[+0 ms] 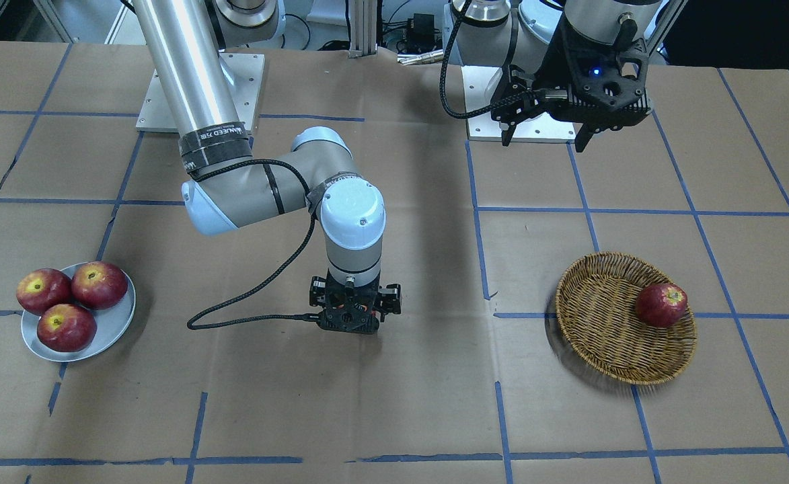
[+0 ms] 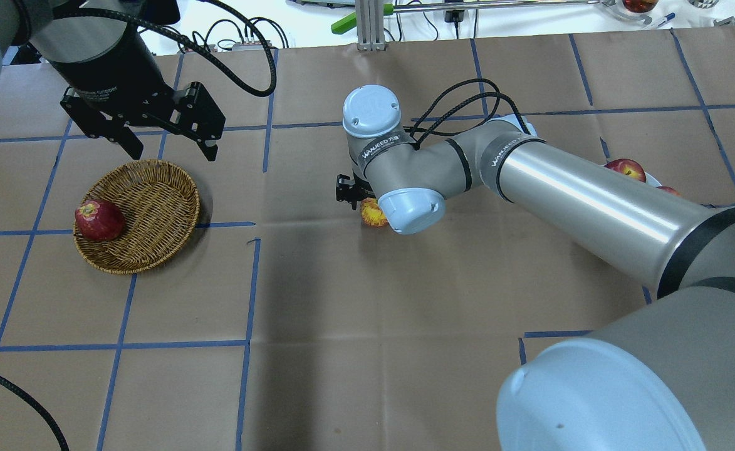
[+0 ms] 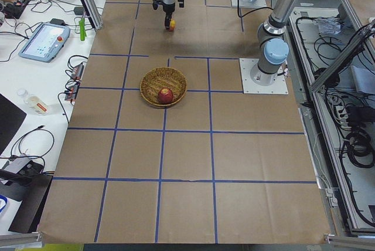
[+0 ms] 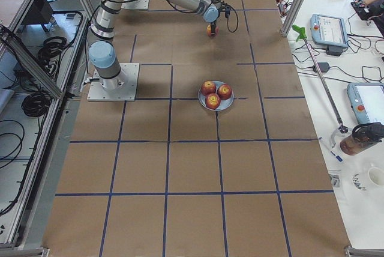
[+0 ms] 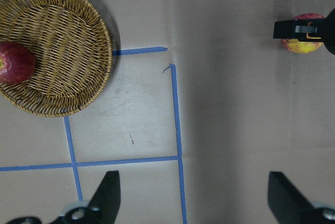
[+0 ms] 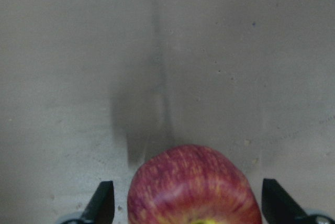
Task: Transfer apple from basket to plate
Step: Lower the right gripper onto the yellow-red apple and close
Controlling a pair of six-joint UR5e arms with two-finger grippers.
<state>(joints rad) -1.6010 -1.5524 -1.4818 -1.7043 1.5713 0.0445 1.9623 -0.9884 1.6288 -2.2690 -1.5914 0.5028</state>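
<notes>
The streaky orange-red apple (image 2: 373,213) with yellow near its stem is at the table's middle, apparently resting on the paper. It sits between the fingers of my right gripper (image 6: 191,208), which is open around it with small gaps at either side. The apple also shows in the left wrist view (image 5: 299,46). The wicker basket (image 1: 596,336) holds one dark red apple (image 1: 661,304). My left gripper (image 1: 543,138) is open and empty, raised above the table beside the basket (image 2: 154,200). The blue-grey plate (image 1: 108,326) holds three dark red apples.
My right arm (image 2: 561,194) stretches over the table and hides most of the plate in the overhead view. Blue tape lines grid the brown paper. Both arm bases stand on white plates (image 1: 535,128) at the robot's edge.
</notes>
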